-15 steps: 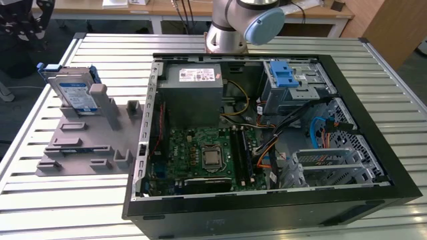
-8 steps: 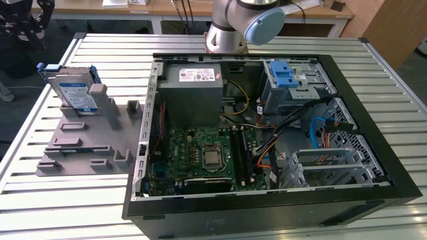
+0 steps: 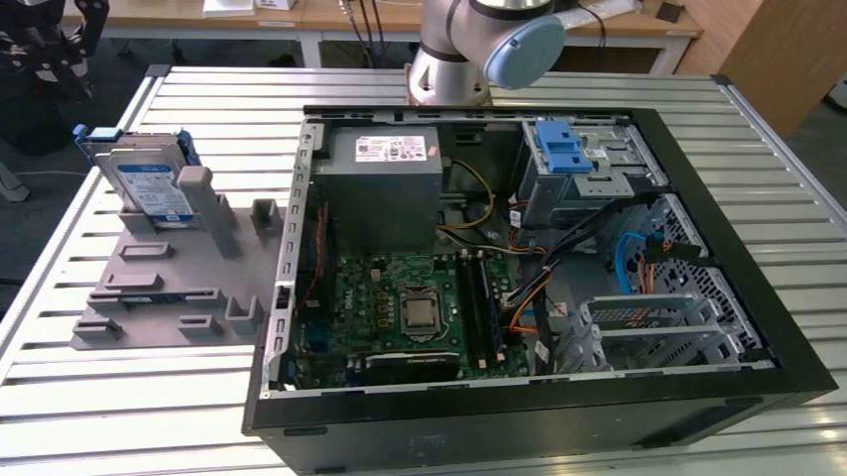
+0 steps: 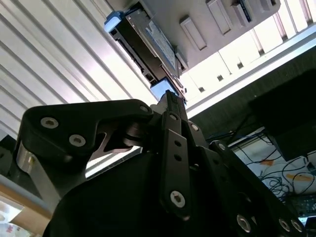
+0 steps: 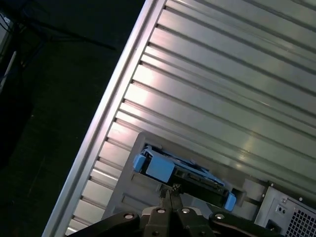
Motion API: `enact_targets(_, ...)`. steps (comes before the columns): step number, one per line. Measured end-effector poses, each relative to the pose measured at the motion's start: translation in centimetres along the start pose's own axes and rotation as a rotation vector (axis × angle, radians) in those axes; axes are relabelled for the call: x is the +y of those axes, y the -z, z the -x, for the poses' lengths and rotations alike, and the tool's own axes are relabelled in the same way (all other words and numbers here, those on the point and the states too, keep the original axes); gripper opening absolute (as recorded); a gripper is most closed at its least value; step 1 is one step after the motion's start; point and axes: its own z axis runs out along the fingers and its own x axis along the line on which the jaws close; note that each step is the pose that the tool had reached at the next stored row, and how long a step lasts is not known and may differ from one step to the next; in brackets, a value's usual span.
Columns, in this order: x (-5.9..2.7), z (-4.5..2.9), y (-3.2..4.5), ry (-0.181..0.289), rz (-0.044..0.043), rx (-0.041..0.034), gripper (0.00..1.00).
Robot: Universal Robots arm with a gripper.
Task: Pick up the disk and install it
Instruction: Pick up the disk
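Observation:
The disk (image 3: 149,183) stands on edge in a grey slotted holder (image 3: 159,297) on the table, at the exterior view's left. Its silver face carries a blue-and-white label and a blue carrier frames it. In both wrist views my gripper (image 4: 170,96) (image 5: 169,190) hangs above the disk (image 4: 153,39) (image 5: 158,168), well apart from it. The two fingers are pressed together with nothing between them. In the exterior view the arm (image 3: 463,50) rises at the back of the table.
An open black computer case (image 3: 530,426) lies on the slatted metal table (image 3: 212,99). Inside are a grey drive cage (image 3: 596,178) with a blue latch (image 3: 562,149), a power supply box (image 3: 384,169), the motherboard and loose cables. The table's edge runs close beside the holder.

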Motion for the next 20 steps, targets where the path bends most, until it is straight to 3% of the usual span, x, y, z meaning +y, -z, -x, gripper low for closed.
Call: enact_targets(20,0.0,0.0,-0.06,0.23,0.0014,0.0109,0.11)
